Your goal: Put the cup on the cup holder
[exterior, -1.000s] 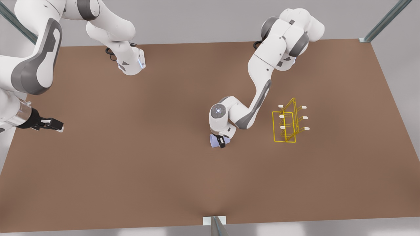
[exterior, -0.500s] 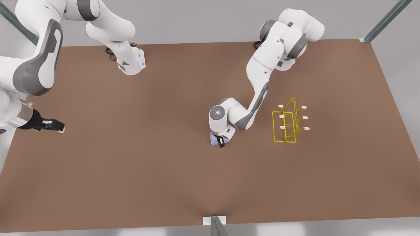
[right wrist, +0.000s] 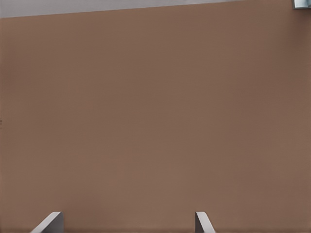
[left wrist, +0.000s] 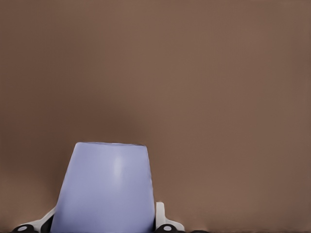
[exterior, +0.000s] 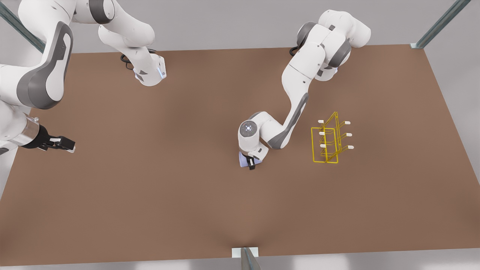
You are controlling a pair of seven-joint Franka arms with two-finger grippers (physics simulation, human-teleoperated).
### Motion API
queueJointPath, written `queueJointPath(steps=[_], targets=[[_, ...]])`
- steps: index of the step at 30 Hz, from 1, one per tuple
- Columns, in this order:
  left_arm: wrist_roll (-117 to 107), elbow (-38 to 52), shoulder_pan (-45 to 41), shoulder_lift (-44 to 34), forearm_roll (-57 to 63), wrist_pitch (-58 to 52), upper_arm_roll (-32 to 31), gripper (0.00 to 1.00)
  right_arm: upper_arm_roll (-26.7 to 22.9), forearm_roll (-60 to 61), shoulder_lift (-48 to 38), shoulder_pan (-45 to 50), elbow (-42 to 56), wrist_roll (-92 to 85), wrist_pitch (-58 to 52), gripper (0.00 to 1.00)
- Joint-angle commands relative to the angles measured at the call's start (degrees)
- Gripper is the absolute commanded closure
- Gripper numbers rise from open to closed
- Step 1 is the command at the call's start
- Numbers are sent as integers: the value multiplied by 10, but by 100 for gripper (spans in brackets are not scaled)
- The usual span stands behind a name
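Left pincer point(exterior: 250, 162) sits low near the middle of the counter point(exterior: 187, 187), fingers point(left wrist: 162, 219) closed in against both sides of the cup point(exterior: 244, 160); left wrist view has the cup point(left wrist: 104, 189) squarely between them — smooth matte lavender-blue tumbler, tapered, no handle, flat end facing away from the camera; can't tell whether it rests on the counter or is just off it.

Cup holder point(exterior: 330, 140) stands upright toward the front view's right, apart from the cup; thin bright-yellow wire, rectangular frames, prongs sticking out both sides with white caps point(exterior: 350, 147); the left arm's elbow link lies between cup and holder.

Right pincer point(exterior: 65, 144) waits at the front view's left edge above the counter, well apart from everything; in the right wrist view its fingertips point(right wrist: 48, 224) stand wide apart with plain brown matte counter point(right wrist: 155, 121) between — holding nothing.

Grey metal struts point(exterior: 442, 22) at the counter corners.
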Motion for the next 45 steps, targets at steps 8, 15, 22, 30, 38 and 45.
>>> queueJointPath(steps=[8, 15, 22, 30, 38, 45], targets=[[93, 35, 0, -89, 99, -286, 3, 23, 0, 0, 0, -1, 0, 1, 0, 0], [155, 94, -13, -91, 259, -509, 1, 23, 0, 0, 0, -1, 0, 1, 0, 0], [242, 92, -19, -65, 532, -697, 6, 22, 0, -1, 1, -2, 0, 0, 1, 0], [251, -35, -18, -75, 621, -769, 26, 23, 0, -1, 2, 0, 0, 0, 3, 0], [194, -79, -13, -51, 636, -771, 29, 23, -2, 0, 1, -5, 1, -3, 3, 0], [169, -82, -11, -31, 628, -770, 41, 23, -3, -1, 1, -10, 8, -3, 2, 0]])
